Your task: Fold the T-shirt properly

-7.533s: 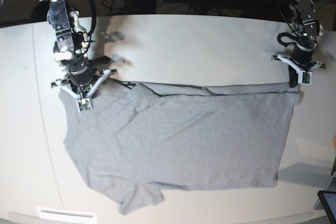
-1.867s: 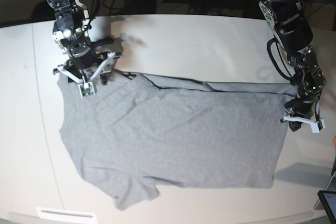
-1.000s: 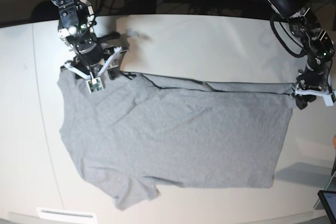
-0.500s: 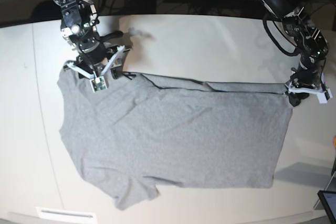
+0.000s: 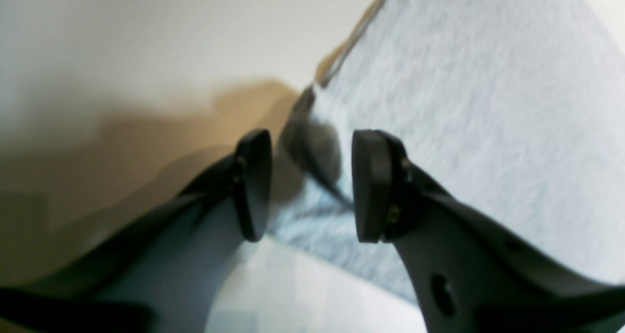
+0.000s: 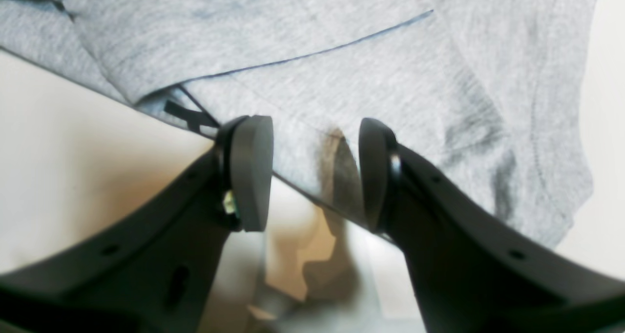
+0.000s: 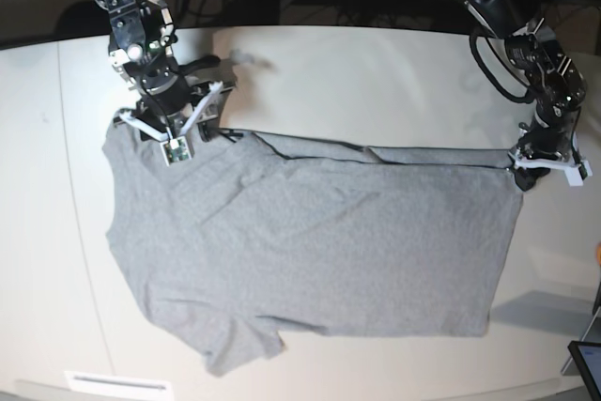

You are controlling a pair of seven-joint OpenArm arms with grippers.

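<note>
T-shirt (image 5: 478, 108) blurred in left wrist view, lettering unseen, tablet (image 7: 587, 363) cut off

Grey T-shirt (image 7: 310, 251) spread flat on the white table (image 7: 376, 82), plain side up, a sleeve toward the near edge. Right gripper (image 7: 172, 129) stands over the shirt's far corner by the collar; left gripper (image 7: 545, 164) stands at the opposite far corner, above the hem.

Large grey short-sleeved cotton T-shirt (image 7: 310, 241) spread flat on the pale bench (image 7: 376, 82), right claw (image 7: 178, 129) over the shirt's far corner on the picture's left, left claw (image 7: 547, 164) at its far corner on the picture's right
</note>
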